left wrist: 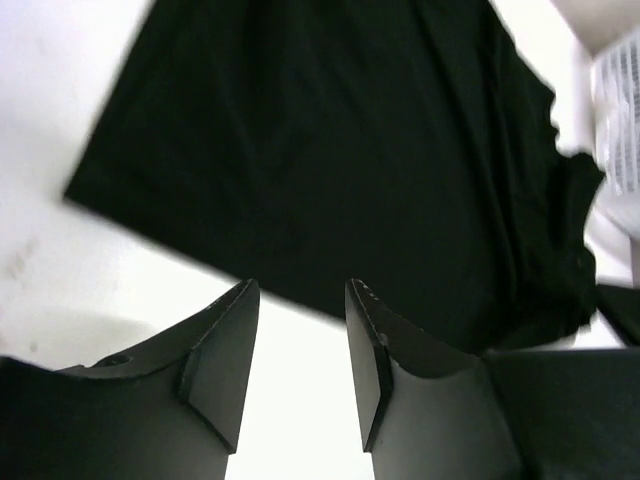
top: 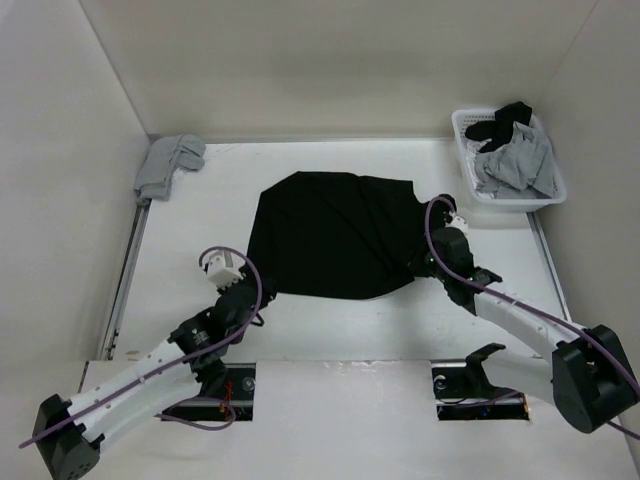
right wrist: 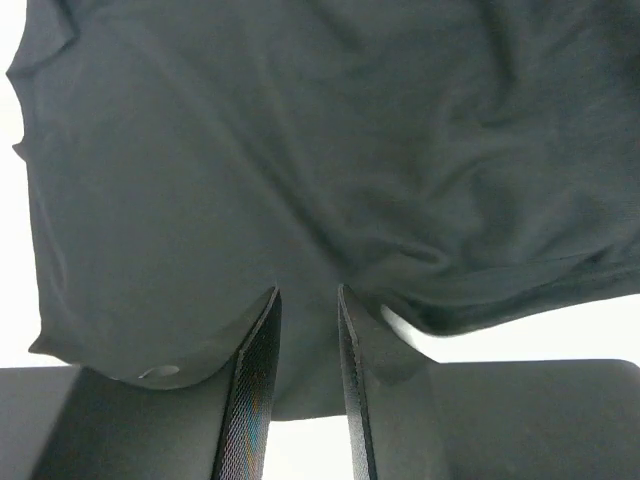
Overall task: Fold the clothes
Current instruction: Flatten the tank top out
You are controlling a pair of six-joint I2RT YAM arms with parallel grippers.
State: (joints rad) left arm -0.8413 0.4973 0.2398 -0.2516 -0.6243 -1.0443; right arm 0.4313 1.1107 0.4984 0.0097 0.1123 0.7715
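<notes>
Left gripper (left wrist: 300,290) stood parted and empty, just short of the black shirt's (top: 335,235) near hem. The shirt lay spread mid-table (top: 180,230), rumpled at its right. Right gripper (right wrist: 308,292), parted and holding nothing, hung low over that edge, where it could snag a fold and drag the shirt askew.

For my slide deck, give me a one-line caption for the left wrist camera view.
Open left gripper poised over the white table, just short of the edge of the black garment.

Black garment (right wrist: 300,150) cut off at right wrist view's top.
</notes>
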